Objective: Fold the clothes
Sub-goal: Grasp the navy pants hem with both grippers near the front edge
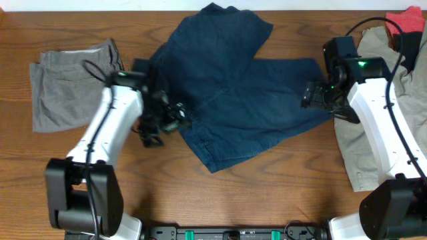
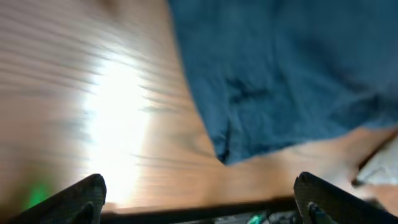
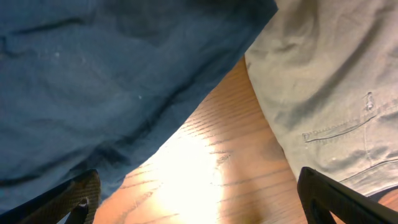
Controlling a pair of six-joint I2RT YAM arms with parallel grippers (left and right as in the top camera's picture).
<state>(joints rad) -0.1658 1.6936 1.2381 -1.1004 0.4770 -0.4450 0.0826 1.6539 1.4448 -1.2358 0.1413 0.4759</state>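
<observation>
So far only the grey shorts (image 1: 73,83) look folded, upper left; navy shorts (image 1: 233,87) sprawl unfolded at centre, beige piece (image 1: 370,143) waits right. Left fingers (image 2: 74,199) and right fingers (image 3: 336,199) are spread, empty.

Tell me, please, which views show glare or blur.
Left wrist view: strong motion blur, wood grain smeared, a white glare patch on the table. Right wrist view: sharper, grain readable, glare on the table beside the navy shorts. Overhead view: even light, sharp, only the left gripper slightly blurred.
</observation>
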